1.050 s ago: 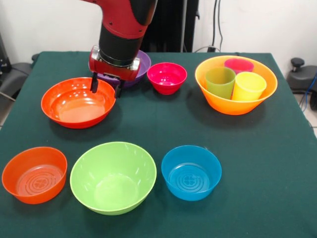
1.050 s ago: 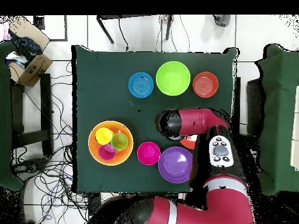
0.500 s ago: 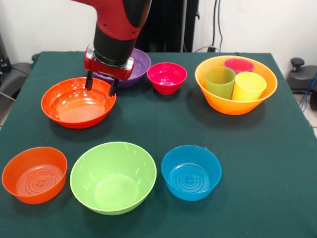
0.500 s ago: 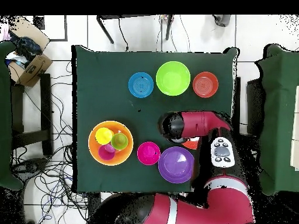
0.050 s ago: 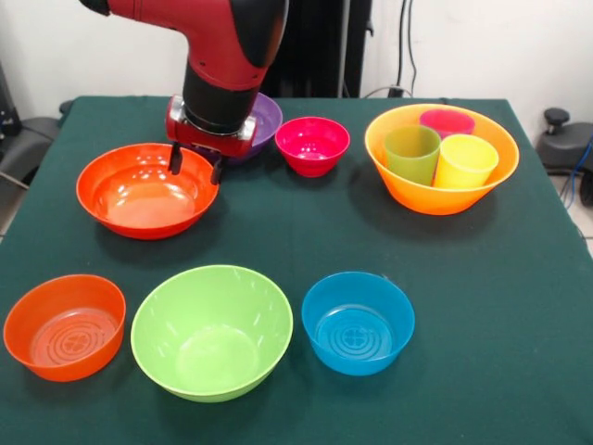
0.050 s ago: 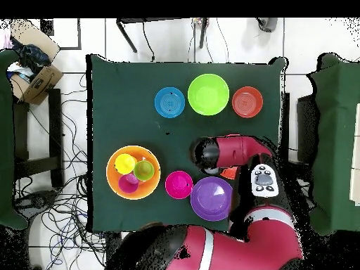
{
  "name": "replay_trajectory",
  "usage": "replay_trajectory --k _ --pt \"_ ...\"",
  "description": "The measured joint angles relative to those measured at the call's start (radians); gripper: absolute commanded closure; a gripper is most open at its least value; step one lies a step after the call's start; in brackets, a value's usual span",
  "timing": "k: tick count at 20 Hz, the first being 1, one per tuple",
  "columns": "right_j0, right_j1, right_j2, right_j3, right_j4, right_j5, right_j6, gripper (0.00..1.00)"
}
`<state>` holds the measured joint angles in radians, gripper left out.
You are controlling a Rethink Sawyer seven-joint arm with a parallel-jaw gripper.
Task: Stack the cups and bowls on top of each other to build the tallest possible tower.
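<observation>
the red and black arm (image 5: 222, 46) comes down in the upper left of the front view; its claw (image 5: 195, 163) hangs at the upper right rim of the wide red-orange bowl (image 5: 146, 190), the two dark fingers (image 5: 175, 158) spread apart, one on each side of the rim as far as the front view shows, nothing pinched between them; whether they touch the rim i cannot tell; behind the arm a purple bowl (image 5: 264, 119) peeks out, and just right of it sits the small pink bowl (image 5: 313, 145); in the upper right of the frame the big orange bowl (image 5: 441, 185) holds the green cup (image 5: 411, 153), the yellow cup (image 5: 464, 160) and, behind them, a pink-looking cup (image 5: 447, 120), all upright and side by side; along the lower edge of the frame, left to right, stand the small orange bowl (image 5: 64, 326), the big lime green bowl (image 5: 211, 331) and the small blue bowl (image 5: 358, 322), apart from one another on the green tabletop (image 5: 482, 306); in the overhead view the arm (image 6: 232, 151) covers most of the red-orange bowl, and the purple bowl (image 6: 211, 198) lies lower centre; no bowls are stacked on one another
</observation>
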<state>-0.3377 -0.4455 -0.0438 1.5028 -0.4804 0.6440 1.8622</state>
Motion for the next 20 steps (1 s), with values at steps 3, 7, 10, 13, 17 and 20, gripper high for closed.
replay_trajectory --k 3,7,10,13,17,20 --pt "-0.002 0.001 0.005 0.000 0.000 -0.010 0.000 0.00" --pt "-0.011 0.002 0.016 0.000 0.000 -0.022 0.000 0.00" --pt "-0.017 0.002 0.023 0.000 0.000 -0.022 0.000 0.00" --pt "-0.019 0.002 0.026 0.001 0.000 -0.022 0.000 0.00" --pt "-0.022 0.002 0.032 0.000 0.000 -0.022 0.000 0.00" --pt "-0.031 0.002 0.044 0.000 0.000 -0.022 0.000 0.00"
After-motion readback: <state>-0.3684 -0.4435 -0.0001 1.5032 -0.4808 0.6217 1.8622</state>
